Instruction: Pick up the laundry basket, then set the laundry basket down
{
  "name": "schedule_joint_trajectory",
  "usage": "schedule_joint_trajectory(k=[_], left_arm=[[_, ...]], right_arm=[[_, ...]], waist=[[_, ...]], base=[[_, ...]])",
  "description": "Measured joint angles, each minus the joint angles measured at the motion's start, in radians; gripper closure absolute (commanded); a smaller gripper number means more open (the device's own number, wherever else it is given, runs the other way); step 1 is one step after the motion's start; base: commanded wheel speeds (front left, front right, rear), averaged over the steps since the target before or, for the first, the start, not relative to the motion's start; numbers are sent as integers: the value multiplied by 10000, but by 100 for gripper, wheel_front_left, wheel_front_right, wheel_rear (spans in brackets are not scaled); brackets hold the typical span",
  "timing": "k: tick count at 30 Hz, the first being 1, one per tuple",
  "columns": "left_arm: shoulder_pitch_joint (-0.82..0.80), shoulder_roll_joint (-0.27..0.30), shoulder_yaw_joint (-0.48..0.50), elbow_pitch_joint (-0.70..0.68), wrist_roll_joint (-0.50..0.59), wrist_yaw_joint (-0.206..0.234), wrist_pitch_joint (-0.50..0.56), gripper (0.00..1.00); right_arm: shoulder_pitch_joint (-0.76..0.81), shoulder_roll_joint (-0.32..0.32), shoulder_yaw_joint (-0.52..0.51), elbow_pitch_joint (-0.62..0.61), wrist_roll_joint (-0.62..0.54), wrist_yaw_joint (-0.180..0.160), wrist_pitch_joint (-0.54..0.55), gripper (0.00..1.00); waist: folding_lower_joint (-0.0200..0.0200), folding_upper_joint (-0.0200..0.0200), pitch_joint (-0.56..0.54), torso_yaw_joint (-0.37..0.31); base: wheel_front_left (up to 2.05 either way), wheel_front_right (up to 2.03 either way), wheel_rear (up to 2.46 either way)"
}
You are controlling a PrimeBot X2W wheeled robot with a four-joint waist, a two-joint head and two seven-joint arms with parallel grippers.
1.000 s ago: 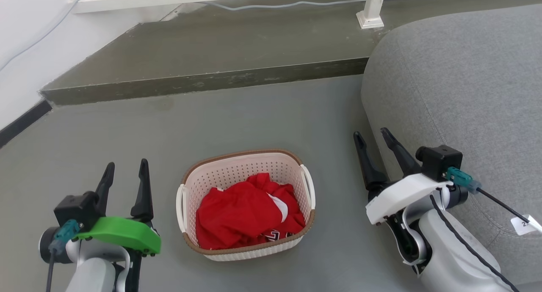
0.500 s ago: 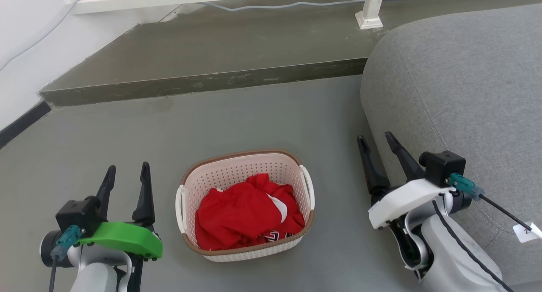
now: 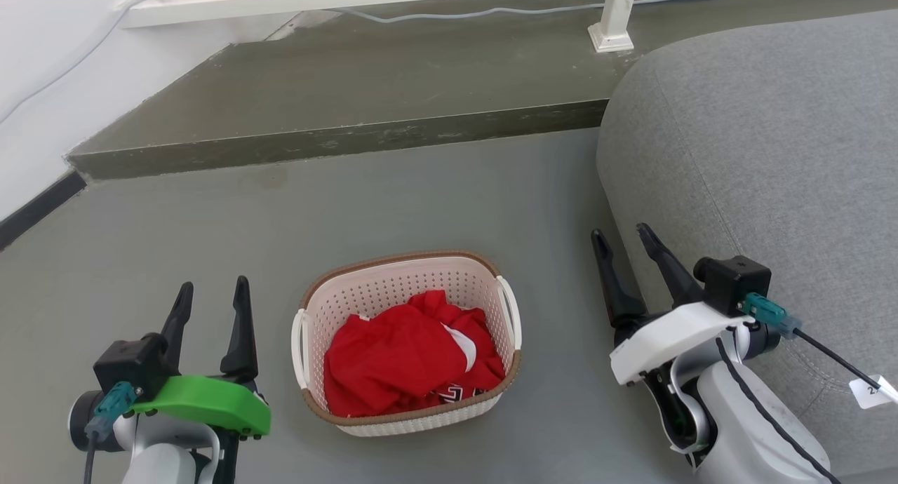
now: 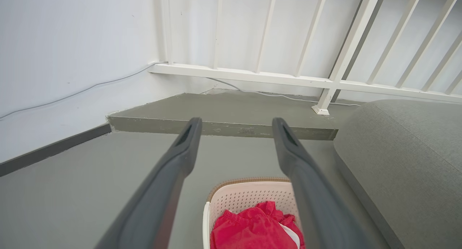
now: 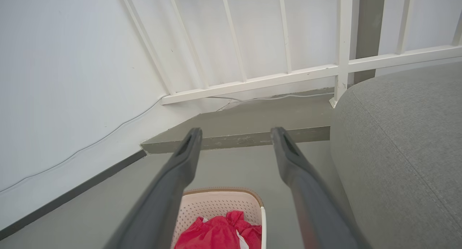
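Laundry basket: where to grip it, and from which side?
The laundry basket stands upright on the floor, a white handle jutting from each side. Likely left end effector to the left handle, right end effector to the right handle, each from its own side.

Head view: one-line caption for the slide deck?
Open left gripper and open right gripper flank the laundry basket of red clothing, which sits untouched on the grey floor beside a grey sofa.

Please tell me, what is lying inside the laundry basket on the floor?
The laundry basket holds crumpled red clothing with some white and dark markings. The cloth covers the bottom of the basket, so anything beneath it cannot be seen.
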Motion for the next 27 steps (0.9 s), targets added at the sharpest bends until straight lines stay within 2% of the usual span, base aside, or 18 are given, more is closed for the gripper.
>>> schedule_joint_trajectory(k=[7,8,17,27], left_arm=[[25,-29,98,0,134,-92,0,0],[35,-36,104,0,134,-119,0,100],[365,-268,52,667,46,-150,136,100],[356,-297,368,769,-1290,-176,577,100]], right_arm=[[124,63,-121,0,-94,84,0,0],[126,67,-142,0,-105,88,0,100],[838,111,-94,548,46,81,23,100],[838,157,-523,393,1340,186,257,100]], waist=[[0,0,-3,10],[0,0,2,12],[0,0,-1,14],[0,0,-81,37]], base=[[0,0,0],[0,0,0],[0,0,0],[0,0,0]])
